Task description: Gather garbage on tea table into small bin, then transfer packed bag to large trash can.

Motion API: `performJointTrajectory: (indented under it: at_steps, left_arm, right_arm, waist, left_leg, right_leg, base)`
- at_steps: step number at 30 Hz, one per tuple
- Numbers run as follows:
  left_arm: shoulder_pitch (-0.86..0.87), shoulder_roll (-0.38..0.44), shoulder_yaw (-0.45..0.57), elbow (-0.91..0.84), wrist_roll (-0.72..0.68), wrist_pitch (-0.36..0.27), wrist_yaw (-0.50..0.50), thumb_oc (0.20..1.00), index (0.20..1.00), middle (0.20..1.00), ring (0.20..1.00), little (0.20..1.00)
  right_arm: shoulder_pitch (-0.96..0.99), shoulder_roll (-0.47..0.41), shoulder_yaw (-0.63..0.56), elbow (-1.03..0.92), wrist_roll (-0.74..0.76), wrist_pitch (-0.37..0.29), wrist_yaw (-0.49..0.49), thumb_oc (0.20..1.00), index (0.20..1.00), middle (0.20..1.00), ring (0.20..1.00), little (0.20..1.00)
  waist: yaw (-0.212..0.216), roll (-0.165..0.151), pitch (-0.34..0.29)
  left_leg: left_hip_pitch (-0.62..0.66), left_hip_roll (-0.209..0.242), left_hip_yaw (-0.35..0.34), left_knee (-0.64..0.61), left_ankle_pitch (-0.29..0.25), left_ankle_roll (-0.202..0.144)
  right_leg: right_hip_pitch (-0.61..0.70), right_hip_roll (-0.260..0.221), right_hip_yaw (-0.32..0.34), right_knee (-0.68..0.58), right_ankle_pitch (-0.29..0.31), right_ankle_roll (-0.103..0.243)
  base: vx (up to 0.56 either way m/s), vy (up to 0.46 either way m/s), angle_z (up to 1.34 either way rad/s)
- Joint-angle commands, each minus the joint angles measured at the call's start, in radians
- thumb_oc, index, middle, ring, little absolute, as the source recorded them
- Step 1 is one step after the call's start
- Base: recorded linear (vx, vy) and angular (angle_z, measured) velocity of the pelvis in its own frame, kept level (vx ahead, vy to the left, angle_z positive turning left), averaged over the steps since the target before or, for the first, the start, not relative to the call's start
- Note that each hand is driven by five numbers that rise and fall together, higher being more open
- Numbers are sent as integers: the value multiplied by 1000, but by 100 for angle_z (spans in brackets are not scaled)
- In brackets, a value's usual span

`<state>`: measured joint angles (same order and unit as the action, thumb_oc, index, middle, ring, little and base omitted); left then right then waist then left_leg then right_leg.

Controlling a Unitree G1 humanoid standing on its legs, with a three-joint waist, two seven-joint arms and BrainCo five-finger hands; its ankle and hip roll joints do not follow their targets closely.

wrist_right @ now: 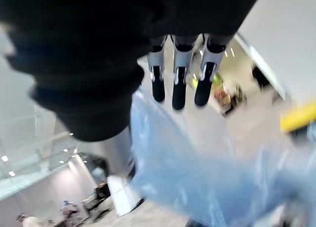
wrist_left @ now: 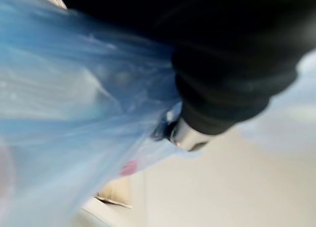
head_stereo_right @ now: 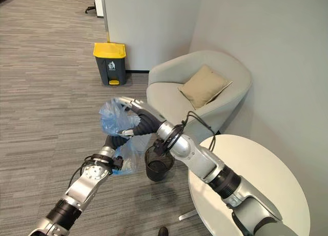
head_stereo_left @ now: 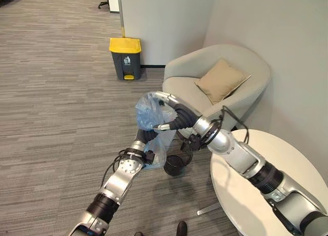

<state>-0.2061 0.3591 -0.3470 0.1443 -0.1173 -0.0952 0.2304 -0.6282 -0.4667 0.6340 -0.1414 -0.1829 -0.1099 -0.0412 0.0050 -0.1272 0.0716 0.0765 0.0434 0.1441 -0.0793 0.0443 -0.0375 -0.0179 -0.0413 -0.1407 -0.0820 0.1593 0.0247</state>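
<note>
You see the blue plastic bag (head_stereo_left: 152, 124) held in the air just above the small black bin (head_stereo_left: 175, 164), its long axis running up and down, gathered top uppermost. It is thin, translucent and crumpled, with something pink showing through. Your right hand (head_stereo_left: 165, 111) is opening and letting go of the bag's top, fingers nearly straight. Your left hand (head_stereo_left: 145, 138) is buried in the bag's lower part; its grip cannot be judged.

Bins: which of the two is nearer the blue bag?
The small black mesh bin right below the blue bag, beside the white table. The yellow-lidded trash can stands far off by the wall.
</note>
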Motion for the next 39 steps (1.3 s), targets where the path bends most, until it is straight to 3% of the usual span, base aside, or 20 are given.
performJointTrajectory:
  at_steps: [1, 8, 13, 21, 29, 37, 39]
  left_arm:
    - [-28, 3, 19, -56, -23, -91, 2, 200, 200, 200, 200, 200]
    - [104, 20, 111, -52, -19, -70, -18, 200, 200, 200, 200, 200]
    - [209, 18, 197, -3, -51, -60, -58, 200, 200, 200, 200, 200]
    - [321, 41, 320, 99, -59, -49, -141, 200, 200, 200, 200, 200]
    - [447, 44, 414, 210, -53, -28, -209, 200, 200, 200, 200, 200]
    - [463, 33, 440, 247, -59, -30, -191, 200, 200, 200, 200, 200]
    - [430, 35, 436, 255, -85, -36, -171, 200, 200, 200, 200, 200]
  right_arm:
    - [5, 17, -59, -72, -102, -68, -53, 1000, 1000, 1000, 1000, 1000]
    - [242, -20, -174, -76, -119, -65, -71, 1000, 1000, 1000, 1000, 1000]
    - [484, 9, -307, 13, 42, -53, -36, 1000, 1000, 1000, 1000, 1000]
    - [696, 36, -438, 243, 194, -14, 53, 1000, 1000, 1000, 1000, 1000]
    - [762, 36, -518, 380, 207, 11, 77, 1000, 1000, 1000, 1000, 1000]
    - [751, 31, -513, 390, 195, 9, 69, 1000, 1000, 1000, 1000, 1000]
    - [734, 34, -520, 406, 209, 2, 44, 1000, 1000, 1000, 1000, 1000]
  waist:
    - [-1, 8, -10]
    - [-15, 21, -11]
    - [-31, 31, -8]
    - [-41, 40, -2]
    - [-21, 54, 19]
    - [9, 52, 65]
    - [32, 43, 114]
  left_leg:
    - [9, -29, 23, 1, -105, 19]
    - [18, -27, 31, 1, -108, 21]
    - [25, -28, 36, 0, -109, 22]
    - [21, -28, 29, 2, -107, 17]
    - [5, -28, 9, 25, -110, 12]
    - [-46, -30, -24, 85, -114, 5]
    - [-130, -27, -46, 145, -106, -10]
  right_leg:
    - [29, -46, -23, 49, -163, 101]
    - [37, -43, -15, 47, -167, 103]
    - [44, -42, -15, 43, -168, 102]
    - [44, -41, -23, 45, -174, 98]
    - [46, -45, -44, 65, -196, 89]
    - [36, -52, -77, 83, -209, 78]
    - [4, -71, -125, 100, -211, 71]
  base:
    - [16, -5, -4]
    - [6, -2, -2]
    - [0, 0, 0]
    - [0, 0, -1]
    - [-8, -13, 3]
    - [-52, -32, 17]
    - [-235, -60, 51]
